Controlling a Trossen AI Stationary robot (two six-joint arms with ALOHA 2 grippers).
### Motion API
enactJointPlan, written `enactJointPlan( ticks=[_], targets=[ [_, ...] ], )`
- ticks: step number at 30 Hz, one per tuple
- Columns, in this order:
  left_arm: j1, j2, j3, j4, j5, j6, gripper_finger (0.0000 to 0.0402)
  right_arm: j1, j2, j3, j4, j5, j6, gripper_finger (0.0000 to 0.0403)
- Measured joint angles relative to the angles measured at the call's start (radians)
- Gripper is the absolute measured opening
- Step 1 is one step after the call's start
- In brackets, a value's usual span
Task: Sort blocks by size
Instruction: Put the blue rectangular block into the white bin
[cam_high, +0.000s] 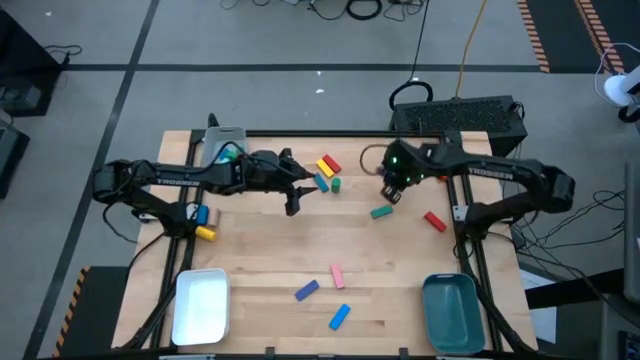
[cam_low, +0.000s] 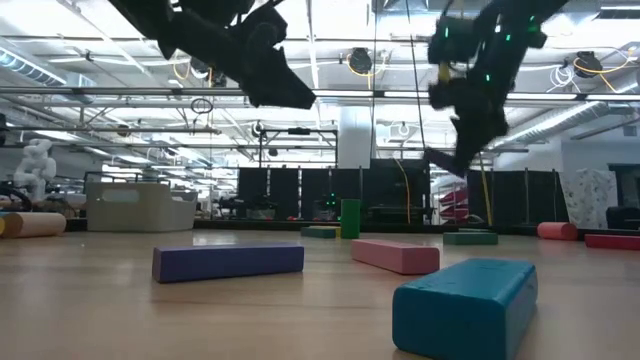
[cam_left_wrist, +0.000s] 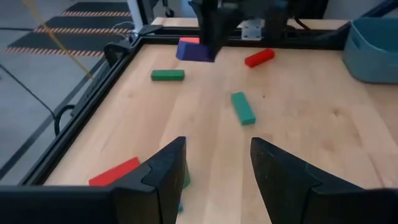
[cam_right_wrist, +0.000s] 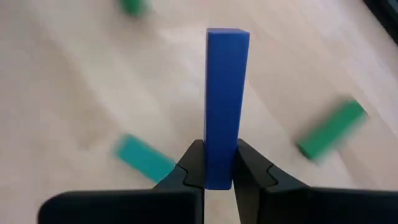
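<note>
My right gripper (cam_right_wrist: 220, 163) is shut on a blue bar (cam_right_wrist: 226, 87) above the table's far middle, also seen in the high view (cam_high: 391, 192). My left gripper (cam_left_wrist: 217, 165) hangs open over the far left-centre (cam_high: 294, 202), nothing between its fingers. A green bar (cam_high: 381, 212) and a red bar (cam_high: 434, 221) lie flat below the right arm. Red, yellow, teal and green blocks (cam_high: 328, 172) lie clustered at the far middle. Pink (cam_high: 338, 275), purple (cam_high: 306, 290) and blue (cam_high: 340, 316) bars lie near the front. My right gripper pinches the blue bar at one end (cam_right_wrist: 219, 177), its two long sides between the two fingers (cam_right_wrist: 193, 165). The fingers slant steeply down and lie across the bar, which sticks out to one side of them. The bar is lifted clear of the table (cam_left_wrist: 196, 51).
A white tray (cam_high: 202, 305) stands at the near left corner and a teal tray (cam_high: 452, 312) at the near right. A grey tray (cam_high: 226, 143) sits at the far left. Blue, tan and yellow blocks (cam_high: 205, 222) lie by the left edge.
</note>
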Motion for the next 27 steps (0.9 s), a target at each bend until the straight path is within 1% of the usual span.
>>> enactJointPlan(
  ticks=[3,6,9,11,17,19,21,23,27],
  targets=[
    [-0.017,0.000,0.000,0.015,0.003,0.000,0.0183,0.120,-0.006,0.000,0.106,0.002,-0.001,0.0028],
    [-0.032,0.008,0.000,0.036,0.023,-0.030,0.0183,0.216,0.004,0.000,0.232,0.013,-0.009,0.0028],
    [-0.052,0.030,0.000,0.067,0.024,-0.057,0.0188,0.293,0.021,0.000,0.344,0.060,-0.041,0.0028],
    [-0.065,0.051,0.000,0.095,0.024,-0.058,0.0201,0.327,0.025,0.000,0.407,0.082,-0.057,0.0028],
    [-0.089,0.115,0.000,0.215,0.023,-0.074,0.0264,0.381,0.032,0.000,0.506,0.090,-0.079,0.0028],
    [-0.090,0.126,0.000,0.240,0.023,-0.074,0.0277,0.395,0.041,0.001,0.551,0.089,-0.089,0.0028],
    [-0.092,0.138,0.001,0.284,0.024,-0.074,0.0282,0.406,0.047,0.000,0.559,0.089,-0.097,0.0028],
    [-0.097,0.144,0.001,0.302,0.024,-0.074,0.0280,0.417,0.064,0.001,0.607,0.089,-0.107,0.0028],
    [-0.110,0.156,0.001,0.335,0.024,-0.076,0.0261,0.434,0.100,0.001,0.646,0.089,-0.121,0.0028]
  ],
)
